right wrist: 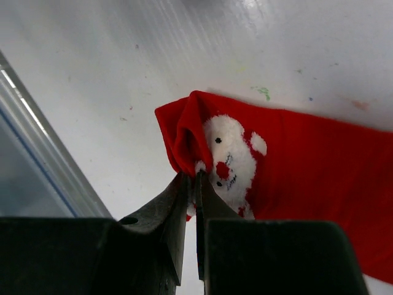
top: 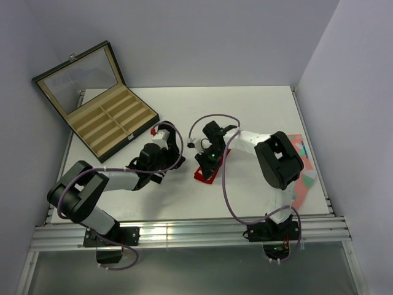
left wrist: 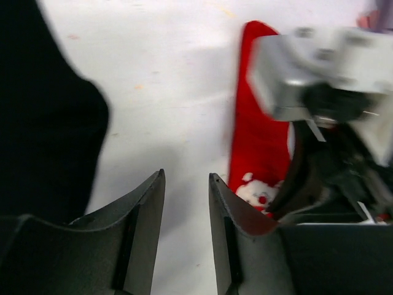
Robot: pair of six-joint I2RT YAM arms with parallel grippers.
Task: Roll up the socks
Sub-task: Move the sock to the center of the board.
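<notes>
The red sock lies on the white table in front of the right arm. Its white snowman pattern sits at the end near me. My right gripper is shut on a folded-up edge of that end, lifting the fabric slightly. My left gripper stands open over bare table, nothing between its fingers, just left of the red sock. A blurred black mass fills the left of the left wrist view and looks like the black sock; no stripes show there.
An open black box with tan compartments and a raised glass lid stands at the back left. A salmon-pink sock with green and white patches lies at the right edge behind the right arm. A metal rail borders the near edge.
</notes>
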